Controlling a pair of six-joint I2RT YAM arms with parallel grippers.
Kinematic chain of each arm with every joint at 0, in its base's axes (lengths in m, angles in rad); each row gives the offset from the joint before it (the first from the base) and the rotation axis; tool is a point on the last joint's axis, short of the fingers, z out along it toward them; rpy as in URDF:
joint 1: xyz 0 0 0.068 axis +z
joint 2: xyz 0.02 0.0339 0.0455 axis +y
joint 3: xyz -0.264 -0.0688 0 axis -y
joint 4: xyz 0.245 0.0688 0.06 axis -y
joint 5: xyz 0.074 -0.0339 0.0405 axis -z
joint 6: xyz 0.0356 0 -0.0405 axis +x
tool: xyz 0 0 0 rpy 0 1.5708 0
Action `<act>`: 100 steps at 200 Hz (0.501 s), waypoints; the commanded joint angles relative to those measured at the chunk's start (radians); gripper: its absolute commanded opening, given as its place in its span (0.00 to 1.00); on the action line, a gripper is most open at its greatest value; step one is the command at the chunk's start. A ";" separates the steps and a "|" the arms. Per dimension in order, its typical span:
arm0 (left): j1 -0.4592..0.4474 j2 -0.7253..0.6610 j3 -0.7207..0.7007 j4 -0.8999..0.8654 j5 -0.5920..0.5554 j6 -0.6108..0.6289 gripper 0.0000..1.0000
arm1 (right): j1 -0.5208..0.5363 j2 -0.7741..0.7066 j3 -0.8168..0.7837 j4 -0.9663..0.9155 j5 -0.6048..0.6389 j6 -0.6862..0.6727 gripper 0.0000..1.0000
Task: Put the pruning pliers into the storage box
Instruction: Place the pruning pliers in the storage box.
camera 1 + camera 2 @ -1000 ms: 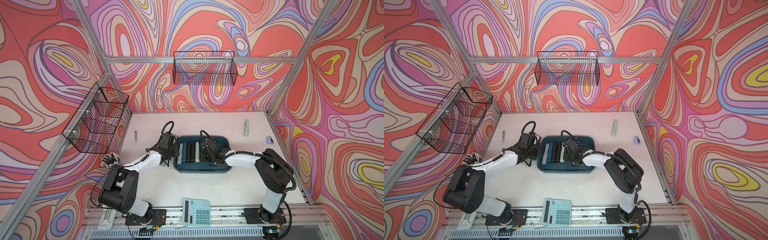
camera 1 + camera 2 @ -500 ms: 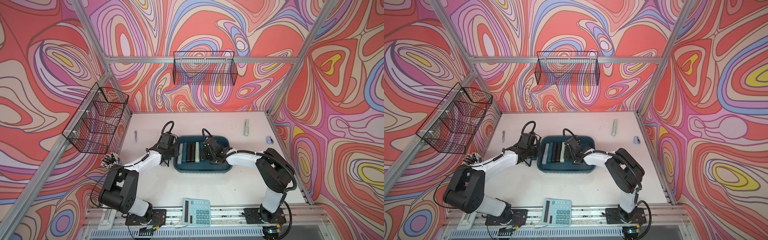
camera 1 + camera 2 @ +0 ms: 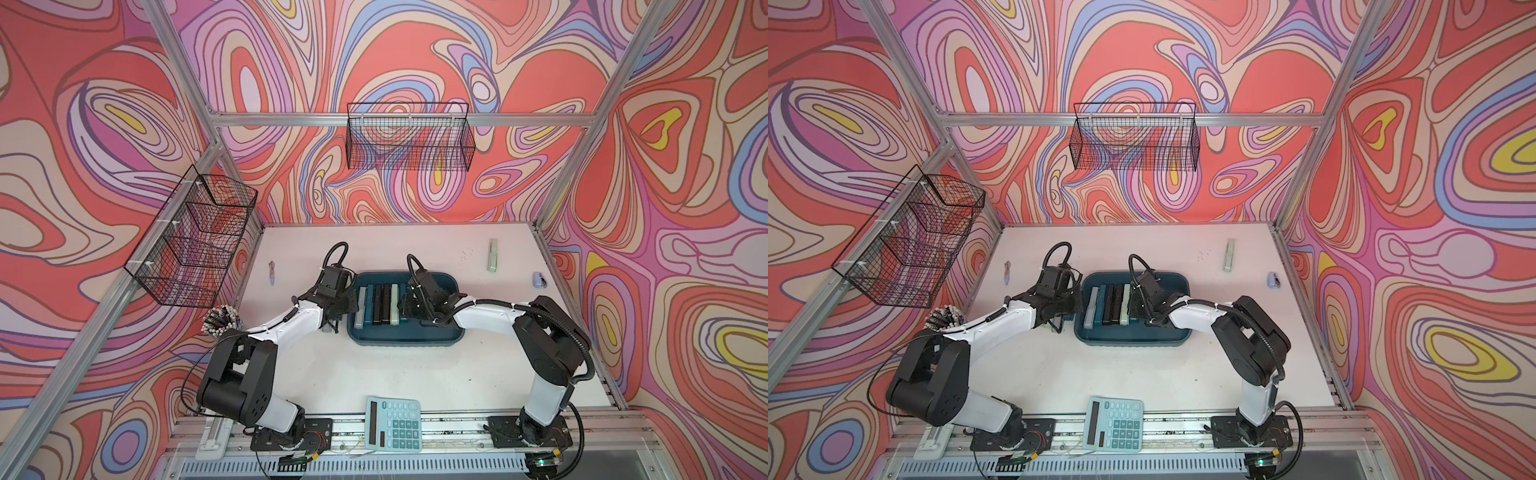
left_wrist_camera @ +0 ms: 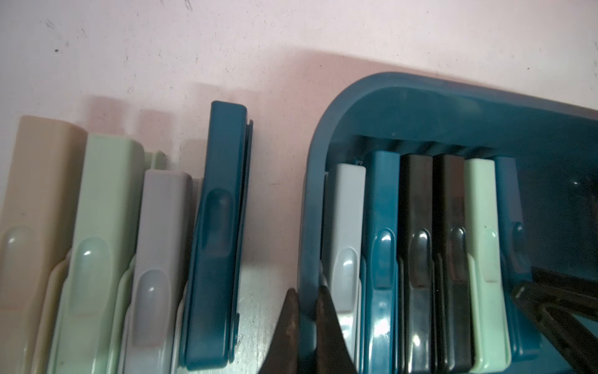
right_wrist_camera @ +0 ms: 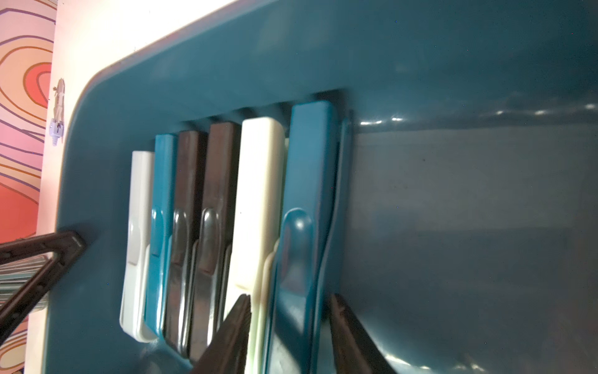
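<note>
The dark teal storage box [image 3: 415, 338] [image 3: 1133, 340] sits mid-table. Several pruning pliers [image 3: 380, 305] [image 3: 1113, 305] lie in a row in its left half. My left gripper [image 4: 308, 288] [image 3: 351, 308] is shut on the box's left wall [image 4: 356, 97]. Just outside that wall lie more pliers: beige, pale green, grey and teal [image 4: 213, 226]. My right gripper [image 5: 291, 296] [image 3: 405, 309] is inside the box, jaws open and straddling the last teal pliers [image 5: 310, 194], which rest on the box floor. Another pale green pliers [image 3: 493, 261] [image 3: 1228, 257] lies at the back right.
A calculator [image 3: 393, 424] lies at the front edge. A small lilac object [image 3: 539, 279] is by the right wall and a small pale piece [image 3: 271, 272] at the left. Black wire baskets hang on the back wall [image 3: 409, 141] and the left wall [image 3: 195, 237].
My right gripper's jaws have spread a little wider around the teal pliers in the box. The left arm and the box have not moved.
</note>
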 commanded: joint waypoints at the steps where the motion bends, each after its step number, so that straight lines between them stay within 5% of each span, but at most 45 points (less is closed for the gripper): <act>1: -0.002 0.022 -0.001 -0.015 0.010 -0.005 0.06 | -0.027 -0.054 0.035 -0.051 0.048 -0.042 0.45; 56: -0.002 0.025 -0.003 -0.006 0.014 -0.007 0.06 | -0.133 -0.208 0.081 -0.183 0.147 -0.158 0.50; 100: -0.002 0.020 0.002 -0.016 0.011 0.001 0.06 | -0.321 -0.241 0.090 -0.267 0.153 -0.234 0.52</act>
